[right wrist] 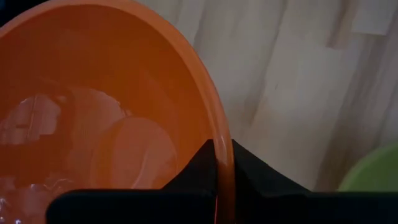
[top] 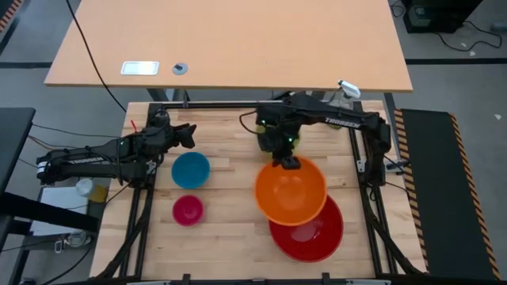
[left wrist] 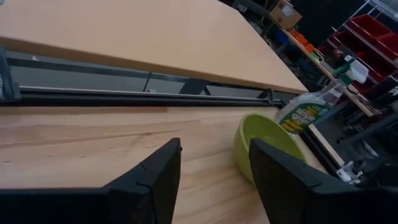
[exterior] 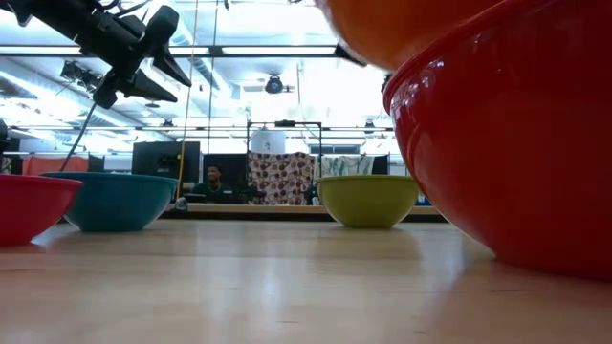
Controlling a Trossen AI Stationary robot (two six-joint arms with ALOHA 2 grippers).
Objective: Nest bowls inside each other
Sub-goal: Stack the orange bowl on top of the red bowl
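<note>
My right gripper [top: 286,162] is shut on the orange bowl [top: 290,190], which hangs above the far part of the red bowl [top: 309,233] at the table's near right. The blue bowl [top: 191,169] and the pink bowl [top: 188,210] stand on their bases at the left. The lime green bowl [exterior: 368,199] stands farther back, mostly hidden under my right arm in the high view. My left gripper [top: 190,134] hovers open above the table, beyond the blue bowl, and holds nothing. My right gripper pinches the orange bowl's rim [right wrist: 225,163] at its far side, one finger inside the bowl and one outside. The fingers slant down from the table's far side. The bowl hangs tilted below them, off the table, partly over the red bowl [exterior: 516,143].
A clear spray bottle [left wrist: 308,109] stands at the far right corner, beyond the green bowl [left wrist: 264,146]. A black frame rail [top: 238,105] runs along the table's far edge. Bare wood lies at the middle and near left [top: 230,237].
</note>
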